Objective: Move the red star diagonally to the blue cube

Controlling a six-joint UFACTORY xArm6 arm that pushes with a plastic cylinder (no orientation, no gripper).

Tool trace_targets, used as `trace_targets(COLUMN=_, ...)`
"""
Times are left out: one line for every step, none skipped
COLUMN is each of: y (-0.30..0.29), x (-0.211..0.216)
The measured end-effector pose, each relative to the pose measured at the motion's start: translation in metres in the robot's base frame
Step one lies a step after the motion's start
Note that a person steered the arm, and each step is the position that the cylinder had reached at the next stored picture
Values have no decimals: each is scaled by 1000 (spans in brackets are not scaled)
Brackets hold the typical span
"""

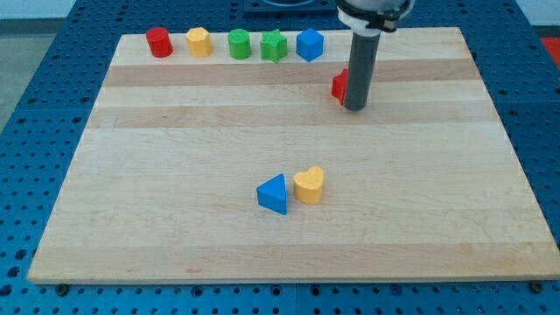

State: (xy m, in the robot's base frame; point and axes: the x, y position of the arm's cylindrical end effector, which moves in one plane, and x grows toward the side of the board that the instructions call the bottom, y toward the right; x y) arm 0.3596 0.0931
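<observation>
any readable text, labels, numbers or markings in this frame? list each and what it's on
None. No words, numbers, brands or signs can be read anywhere in this view.
The wooden board is bare wood grain.
The blocks, such as the blue cube and the red star beside my tip, have plain faces.
The blue perforated base shows only holes.

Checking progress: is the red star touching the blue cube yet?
No. The red star sits apart, below-right of the blue cube, partly hidden behind my tip.
</observation>
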Motion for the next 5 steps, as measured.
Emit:
trace_targets(y=0, x=-23)
trace_targets(y=-7, x=-23)
trace_targets(y=-28, x=-20)
trace_targets(y=-44, x=-20)
trace_targets(y=-45, x=-32)
